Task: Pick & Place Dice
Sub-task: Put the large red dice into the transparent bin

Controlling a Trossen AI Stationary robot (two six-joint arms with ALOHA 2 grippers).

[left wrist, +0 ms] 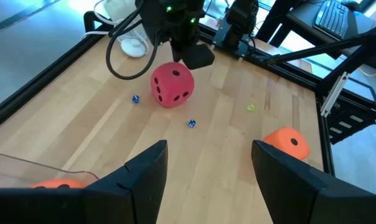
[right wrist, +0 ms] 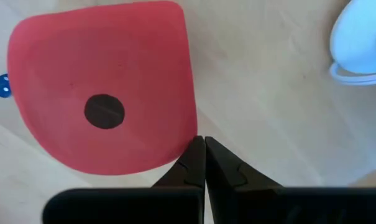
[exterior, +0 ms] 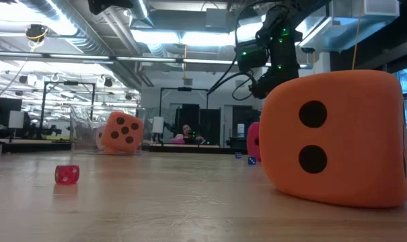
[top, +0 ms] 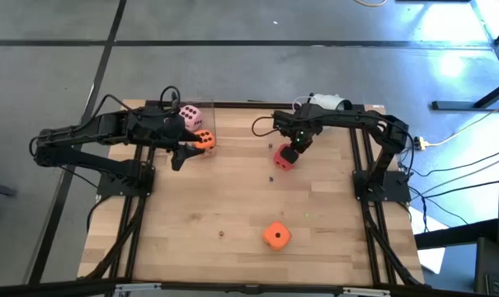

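The right gripper (right wrist: 204,163) sits with its fingers pressed together and empty, just beside a corner of the red die (top: 285,157) on the wooden surface (top: 233,206) — touching its edge or very nearly, which cannot be settled from here. The red die rests just right of the middle of the surface, toward the back, not held by anything. The step in hand looks like an approach to that die; a grasp would first call for the fingers to spread and straddle the cube rather than nudge it from the side.

The left gripper (left wrist: 206,168) waits with fingers wide apart near the far left, by the pale pink die (top: 191,115) and an orange die (top: 204,139), which appear to sit in a clear container (top: 209,122) whose walls are hard to trace. A second orange die (top: 275,235) lies well apart near the front edge.

In the low view this front die blocks most of the red one, and the left wrist view shows only a sliver of the nearby orange die. Small blue specks beside the red die are tiny dice.
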